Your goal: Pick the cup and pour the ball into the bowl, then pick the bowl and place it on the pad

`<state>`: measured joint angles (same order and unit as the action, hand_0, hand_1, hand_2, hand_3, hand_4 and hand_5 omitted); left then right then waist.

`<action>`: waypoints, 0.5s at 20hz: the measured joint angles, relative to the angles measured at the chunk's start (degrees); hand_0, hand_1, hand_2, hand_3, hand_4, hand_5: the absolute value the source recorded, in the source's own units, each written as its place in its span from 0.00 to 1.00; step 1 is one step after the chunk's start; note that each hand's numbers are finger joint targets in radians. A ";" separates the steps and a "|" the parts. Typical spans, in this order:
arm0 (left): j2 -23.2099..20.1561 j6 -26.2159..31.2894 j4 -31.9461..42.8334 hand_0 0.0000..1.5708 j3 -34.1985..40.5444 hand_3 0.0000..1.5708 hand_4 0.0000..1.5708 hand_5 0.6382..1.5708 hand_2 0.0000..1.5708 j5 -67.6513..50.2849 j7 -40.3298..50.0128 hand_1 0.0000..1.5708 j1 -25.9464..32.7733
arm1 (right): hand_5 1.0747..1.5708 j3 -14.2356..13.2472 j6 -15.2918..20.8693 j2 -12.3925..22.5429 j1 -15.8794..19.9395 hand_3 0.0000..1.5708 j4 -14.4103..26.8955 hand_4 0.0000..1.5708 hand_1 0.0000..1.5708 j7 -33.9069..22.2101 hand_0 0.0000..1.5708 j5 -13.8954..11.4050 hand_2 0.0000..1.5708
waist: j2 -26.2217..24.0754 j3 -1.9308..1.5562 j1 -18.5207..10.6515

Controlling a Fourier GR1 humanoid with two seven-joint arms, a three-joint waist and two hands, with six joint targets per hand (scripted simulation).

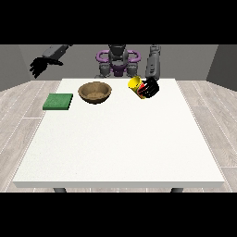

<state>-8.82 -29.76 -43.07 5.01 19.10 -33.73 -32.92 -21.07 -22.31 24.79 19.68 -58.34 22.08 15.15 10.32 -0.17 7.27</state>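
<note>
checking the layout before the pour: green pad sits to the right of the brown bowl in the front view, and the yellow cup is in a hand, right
Not quite. The front view shows the green pad left of the brown bowl, not right. The yellow cup is indeed held by the hand at the view's right.

Bright, even light (faint shadows), no glare.

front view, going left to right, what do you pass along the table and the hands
hand at the view's left, raised off the table → green pad → brown bowl → yellow cup → hand at the view's right, curled round the cup
</note>
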 measured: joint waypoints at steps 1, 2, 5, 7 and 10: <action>0.09 0.05 -0.54 0.88 -1.57 1.00 0.66 0.96 1.00 1.61 2.23 0.88 -0.37 | 0.98 -0.50 -0.10 0.68 -0.14 0.00 1.78 0.00 0.00 0.09 0.00 -0.14 0.00 | -1.40 0.00 -1.16; 0.18 0.27 -0.98 0.87 -2.94 1.00 0.67 0.99 1.00 3.07 4.78 0.87 -0.92 | 0.98 -0.73 -0.08 0.83 -0.40 0.00 3.25 0.00 0.00 0.29 0.00 -0.32 0.07 | -2.87 0.01 -2.06; 1.21 -0.60 -2.06 0.88 -7.55 1.00 0.73 1.00 1.00 8.60 11.32 0.88 -1.92 | 0.98 -1.35 0.18 1.26 -1.42 0.00 7.09 0.00 0.00 1.41 0.00 -1.03 0.00 | -6.25 0.02 -4.57; 2.14 -0.97 -2.65 0.88 -10.39 1.00 0.73 1.00 1.00 12.24 15.72 0.88 -2.23 | 0.97 -1.56 0.13 1.93 -2.38 0.00 9.15 0.00 0.00 1.87 0.00 -1.67 0.00 | -8.56 0.03 -5.97; 4.06 -1.66 -3.89 0.88 -13.74 1.00 0.73 1.00 1.00 17.12 21.43 0.88 -2.82 | 0.98 -1.81 0.62 1.66 -3.16 0.00 11.89 0.00 0.00 3.84 0.00 -2.35 0.00 | -9.96 0.06 -7.67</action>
<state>-4.76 -31.42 -46.96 -8.74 36.22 -12.30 -35.75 -22.89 -21.69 26.45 16.53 -46.45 25.92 12.80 0.36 -0.11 -0.40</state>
